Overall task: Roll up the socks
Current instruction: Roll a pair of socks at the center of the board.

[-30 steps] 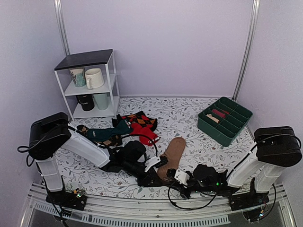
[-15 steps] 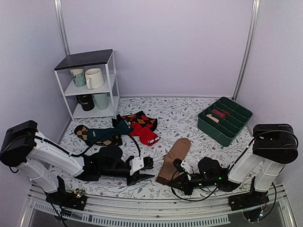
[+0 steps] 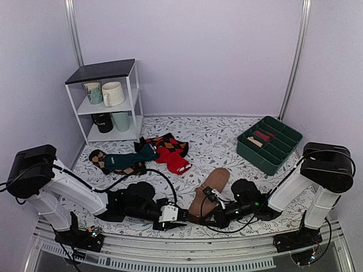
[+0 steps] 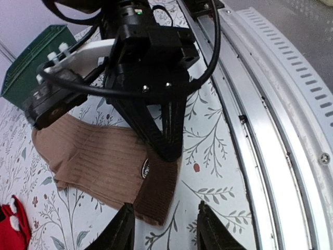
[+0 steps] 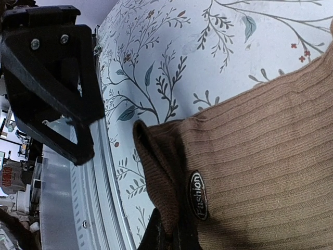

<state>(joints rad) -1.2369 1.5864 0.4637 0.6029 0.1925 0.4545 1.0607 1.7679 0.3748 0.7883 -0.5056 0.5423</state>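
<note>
The tan-brown socks (image 3: 211,186) lie stacked on the floral table, toe end far, cuff end near. In the right wrist view the socks (image 5: 265,151) show a dark oval label (image 5: 197,195). My right gripper (image 5: 169,237) is shut on the folded cuff edge beside that label; in the top view it (image 3: 204,211) sits at the socks' near end. My left gripper (image 4: 165,234) is open and empty, its fingers (image 4: 124,230) just short of the dark cuff (image 4: 156,190); in the top view it (image 3: 179,216) is left of the cuff.
A red sock (image 3: 173,160) and teal and argyle socks (image 3: 122,161) lie at the back left. A white shelf (image 3: 108,102) holds mugs. A green divided tray (image 3: 269,144) stands at the right. A metal rail (image 3: 187,252) runs along the near edge.
My left gripper pulled back from the socks, then moved right and nearer to the cuff end. My right gripper stayed shut on the cuff.
</note>
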